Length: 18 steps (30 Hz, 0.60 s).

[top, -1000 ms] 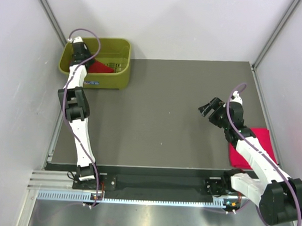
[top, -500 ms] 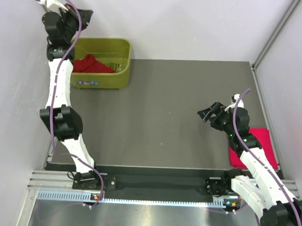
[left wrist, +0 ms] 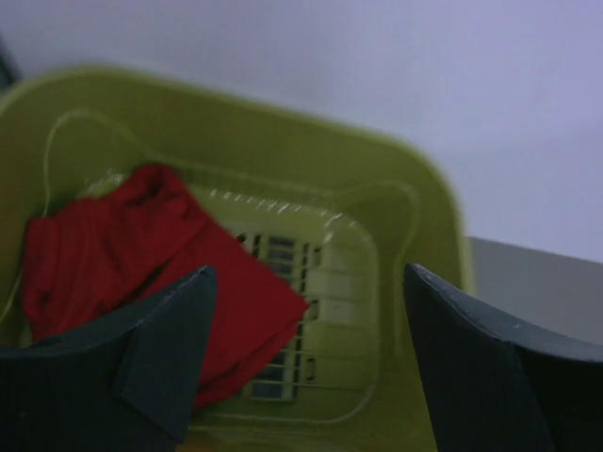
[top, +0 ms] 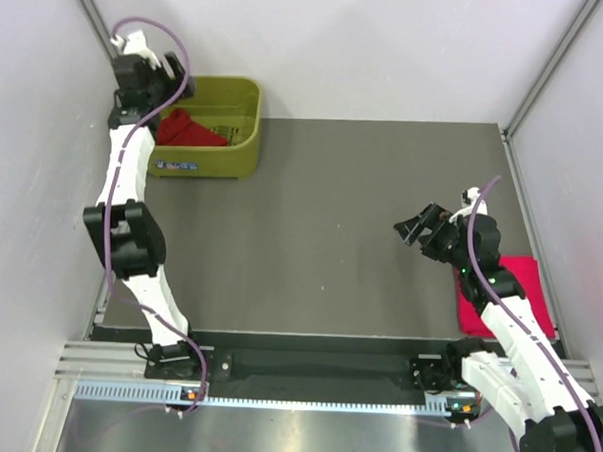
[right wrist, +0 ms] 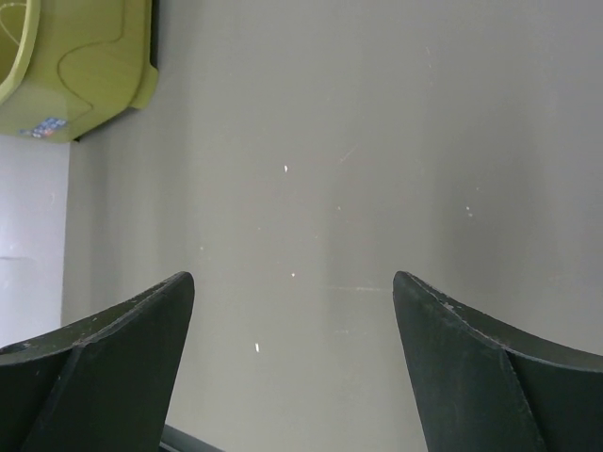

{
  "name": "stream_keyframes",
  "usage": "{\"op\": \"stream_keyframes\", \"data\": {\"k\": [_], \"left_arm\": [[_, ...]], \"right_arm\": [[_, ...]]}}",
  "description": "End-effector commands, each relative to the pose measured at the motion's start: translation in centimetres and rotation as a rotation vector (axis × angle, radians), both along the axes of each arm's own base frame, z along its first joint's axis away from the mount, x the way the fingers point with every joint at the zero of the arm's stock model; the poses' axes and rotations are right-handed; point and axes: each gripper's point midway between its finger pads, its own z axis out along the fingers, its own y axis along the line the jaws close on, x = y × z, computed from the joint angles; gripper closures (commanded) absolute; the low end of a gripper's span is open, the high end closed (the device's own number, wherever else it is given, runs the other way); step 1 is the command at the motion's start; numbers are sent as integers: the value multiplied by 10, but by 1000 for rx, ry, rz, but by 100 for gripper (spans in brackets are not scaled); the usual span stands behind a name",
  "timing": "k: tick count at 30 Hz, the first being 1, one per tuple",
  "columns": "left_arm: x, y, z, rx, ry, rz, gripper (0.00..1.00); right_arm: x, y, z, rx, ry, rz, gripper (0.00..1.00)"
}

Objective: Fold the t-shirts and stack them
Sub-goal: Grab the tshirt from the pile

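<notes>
Spreading wide, our left fingers [left wrist: 160, 358] stand well apart w/ nothing between them. They hang above the olive-green basket [left wrist: 396, 198], apart from it. In the left wrist view the deep red t-shirt [left wrist: 122, 254] lies crumpled on the basket floor, bunched toward 9 o'clock, one corner reaching toward the slotted middle. That view is blurred, so we can't tell finer folds.

Our right fingers [right wrist: 122, 339] are also spread wide and grip nothing; below them we see only bare grey tabletop [right wrist: 330, 141], w/ a corner of the basket at approx. 10 o'clock in the right wrist view.

From the top view, the basket [top: 235, 148] sits at the tabletop's [top: 322, 217] 11 o'clock corner, the deep red shirt in its 9 o'clock half. Our left arm [top: 123, 178] reaches up along the 9 o'clock edge, its wrist raised over the basket's 9 o'clock end. Our right arm [top: 499, 295] is on the 3 o'clock side, fingers pointing toward 9 o'clock, above the tabletop. The pinkish red t-shirt [top: 530, 276] lies folded flat at approx. 4 o'clock, near the tabletop edge, partly hidden under the right arm, well apart from the basket.
</notes>
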Motion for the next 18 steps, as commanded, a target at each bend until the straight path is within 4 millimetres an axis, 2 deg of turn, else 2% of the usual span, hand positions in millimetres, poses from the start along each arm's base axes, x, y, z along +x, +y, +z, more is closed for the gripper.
{"op": "stream_keyframes", "data": {"k": [1,2,3,4,5,6,7,9,10,11,12,14,15,18], "left_arm": [[17,32,-71,128,161,91,15],[24,37,-72,134,163,110,11],[29,44,-84,141,189,141,10],[38,57,-107,158,233,203,9],[41,64,-119,166,255,230,8],[44,69,-131,175,274,250,8],[52,74,-152,185,299,267,8],[60,75,-173,187,319,257,13],[65,76,-200,181,353,248,14],[71,78,-202,186,343,255,15],[73,83,-227,189,377,271,14],[76,94,-238,203,388,330,13],[76,97,-253,204,409,347,11],[74,107,-274,220,436,404,9]], "right_arm": [[16,6,23,54,-42,-19,13],[19,8,23,66,-47,-13,13],[24,11,20,72,-40,-11,13],[29,11,22,68,-43,-14,13],[33,10,21,59,-39,-22,13],[39,9,11,36,-9,-23,13],[45,10,15,32,-13,-25,13],[56,11,5,18,19,-31,13],[61,13,7,24,9,-29,13],[65,14,5,31,12,-30,13],[70,15,-3,35,34,-35,13],[75,18,-6,43,47,-35,13],[77,18,-10,37,64,-33,13],[82,20,-8,23,68,-22,13]]}}
